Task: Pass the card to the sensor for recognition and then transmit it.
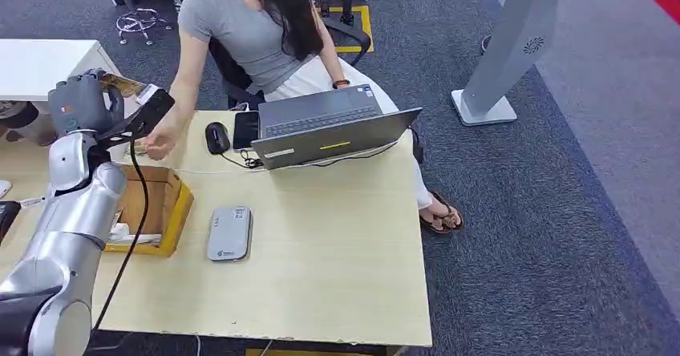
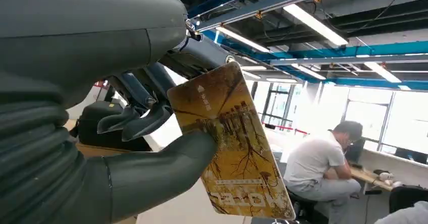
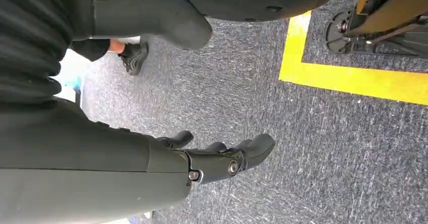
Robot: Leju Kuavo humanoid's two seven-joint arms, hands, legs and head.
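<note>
While the left hand [image 1: 80, 99] sits raised at the far left of the desk [image 1: 337, 252], it's got the gold card [image 2: 232, 143] pinched between thumb and fingers, card face showing a tree-and-buildings print in the left wrist view. Just right of it, a seated person's hand [image 1: 159, 142] reaches toward the robot's hand, hovering above the cardboard box [image 1: 164, 204] with the yellow edge. Next over, the grey card reader [image 1: 229, 232] lies flat on the desk, well apart from the card. Behind the reader there's a black mouse [image 1: 217, 137] and, further right, an open laptop [image 1: 329, 127]. Off the desk, the right hand [image 3: 222, 158] hangs over grey carpet near a yellow floor line [image 3: 353, 77], fingers loosely apart and holding nothing.
</note>
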